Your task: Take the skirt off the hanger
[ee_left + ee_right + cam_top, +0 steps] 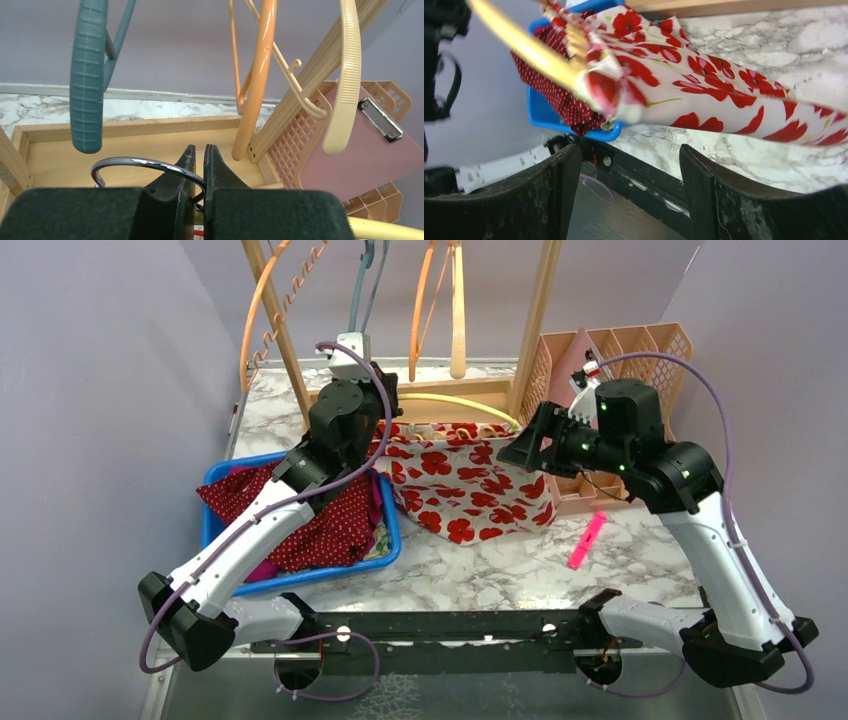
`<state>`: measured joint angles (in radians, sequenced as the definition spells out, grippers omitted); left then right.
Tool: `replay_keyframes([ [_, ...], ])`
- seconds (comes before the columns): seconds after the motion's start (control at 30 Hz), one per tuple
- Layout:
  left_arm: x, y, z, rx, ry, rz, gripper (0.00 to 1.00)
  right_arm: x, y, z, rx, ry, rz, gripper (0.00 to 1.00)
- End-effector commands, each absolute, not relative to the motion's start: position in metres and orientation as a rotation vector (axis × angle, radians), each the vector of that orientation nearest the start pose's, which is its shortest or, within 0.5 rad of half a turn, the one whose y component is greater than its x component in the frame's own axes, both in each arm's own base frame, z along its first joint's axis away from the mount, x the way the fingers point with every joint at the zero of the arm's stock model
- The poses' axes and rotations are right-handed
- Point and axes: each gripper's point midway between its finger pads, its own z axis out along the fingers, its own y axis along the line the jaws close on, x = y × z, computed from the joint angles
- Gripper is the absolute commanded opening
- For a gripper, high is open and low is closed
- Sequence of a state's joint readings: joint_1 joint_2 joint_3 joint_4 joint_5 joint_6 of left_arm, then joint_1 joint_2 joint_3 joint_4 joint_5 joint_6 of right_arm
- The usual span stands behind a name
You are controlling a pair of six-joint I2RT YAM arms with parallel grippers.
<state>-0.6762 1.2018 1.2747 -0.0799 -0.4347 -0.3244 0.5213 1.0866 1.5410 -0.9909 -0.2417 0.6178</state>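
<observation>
Tabletop (480, 570) in a marble pattern is seen beneath everything, and at its far edge a wooden rack (535, 330) is stood, from which a teal hanger (87, 75), an orange hanger (260, 75) and a cream hanger (347, 75) are hung. In front of the rack the skirt (460, 485), white with red poppies, is found between the blue bin (390, 545) and the pink organiser (640, 350). Its waist is carried on the yellow hanger (470, 405), and its lower part appears to be draped down onto the table. The bin is filled with a red dotted cloth (320, 525), probably as the place where removed garments are dropped. The left gripper (198, 165) is clenched on the chrome hook (130, 162) of the yellow hanger, presumably so that the hanger is kept lifted and steady while the cloth is worked off. The right gripper (629, 152) is released, with nothing between its fingers, and is pointed at the skirt's waist end from just beside it. It is judged that a pinch on the fabric there is wanted next. The skirt is not yet freed. A pink marker (587, 540) is left lying on the table to the right.
</observation>
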Motion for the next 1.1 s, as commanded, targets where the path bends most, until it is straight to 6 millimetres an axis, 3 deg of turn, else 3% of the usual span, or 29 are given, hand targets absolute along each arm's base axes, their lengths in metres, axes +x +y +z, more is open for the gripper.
replay_keyframes([
  [0.0, 0.350, -0.194, 0.439, -0.205, 1.431, -0.506, 0.00, 0.232, 0.181, 0.356, 0.311, 2.228, 0.845, 0.74],
  [0.13, 0.347, -0.197, 0.432, -0.226, 1.440, -0.527, 0.00, 0.246, 0.193, 0.352, 0.415, 2.203, 0.923, 0.63],
  [0.2, 0.348, -0.197, 0.429, -0.229, 1.444, -0.520, 0.00, 0.249, 0.201, 0.351, 0.423, 2.203, 0.969, 0.63],
  [0.47, 0.348, -0.196, 0.422, -0.233, 1.448, -0.484, 0.00, 0.259, 0.194, 0.349, 0.558, 2.140, 0.960, 0.83],
  [0.57, 0.345, -0.197, 0.422, -0.241, 1.446, -0.489, 0.00, 0.271, 0.188, 0.343, 0.640, 2.121, 0.904, 0.83],
  [0.7, 0.342, -0.198, 0.423, -0.246, 1.448, -0.499, 0.00, 0.284, 0.177, 0.337, 0.736, 2.087, 0.823, 0.69],
  [0.8, 0.340, -0.200, 0.425, -0.242, 1.446, -0.517, 0.00, 0.292, 0.168, 0.336, 0.783, 2.046, 0.768, 0.68],
  [0.9, 0.337, -0.199, 0.426, -0.236, 1.444, -0.522, 0.00, 0.298, 0.159, 0.333, 0.820, 2.024, 0.708, 0.51],
  [1.07, 0.332, -0.198, 0.429, -0.222, 1.432, -0.545, 0.00, 0.303, 0.135, 0.319, 0.884, 1.998, 0.542, 0.41],
])
